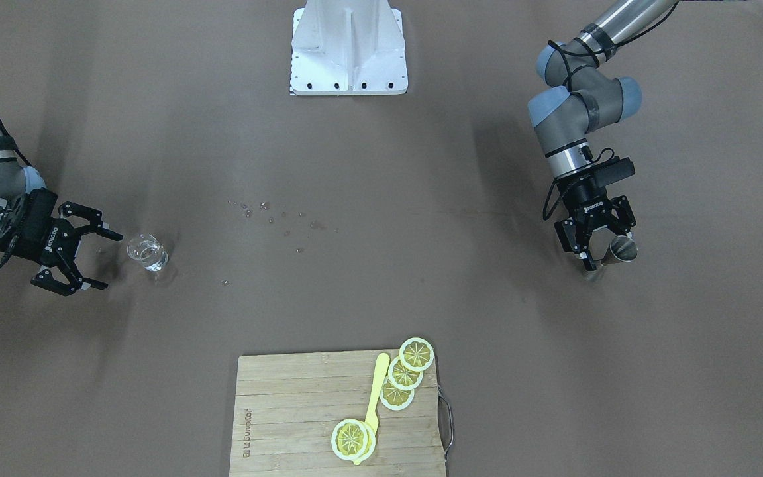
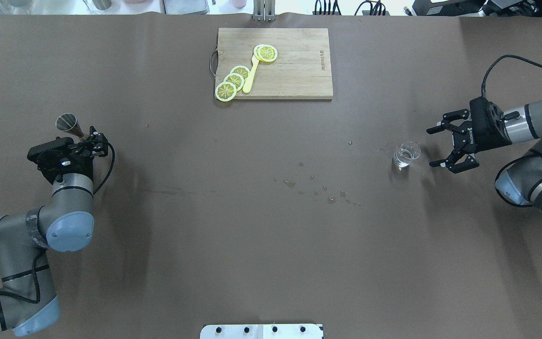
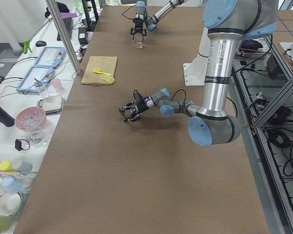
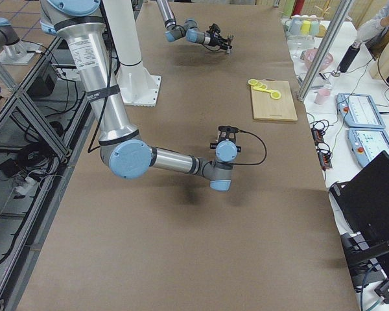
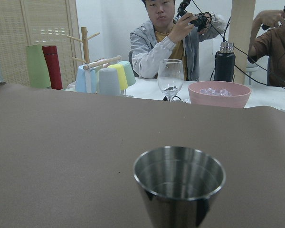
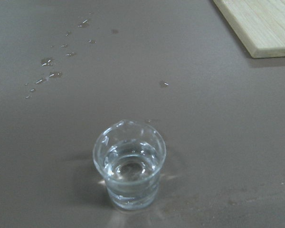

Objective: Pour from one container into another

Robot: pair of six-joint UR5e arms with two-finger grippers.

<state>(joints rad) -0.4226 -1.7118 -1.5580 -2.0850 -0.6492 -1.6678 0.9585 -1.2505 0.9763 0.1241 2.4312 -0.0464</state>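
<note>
The clear glass tumbler (image 1: 148, 252) (image 2: 406, 154) stands upright on the brown table with some water in it, and fills the lower middle of the right wrist view (image 6: 129, 164). My right gripper (image 1: 106, 260) (image 2: 435, 147) is open and slants down just beside it, fingers apart, not touching. The grey steel jigger (image 1: 622, 249) (image 2: 66, 123) stands upright at the other end of the table, its cup close in the left wrist view (image 5: 179, 183). My left gripper (image 1: 599, 262) (image 2: 87, 136) is closing around the jigger's lower part, which the fingers hide.
A wooden cutting board (image 1: 289, 397) (image 2: 294, 70) with lemon slices and a yellow utensil lies at the operators' edge. Water drops (image 1: 269, 212) (image 2: 318, 188) dot the table's middle. The white robot base (image 1: 348, 50) sits at the robot's edge. People and cups show beyond the table in the left wrist view.
</note>
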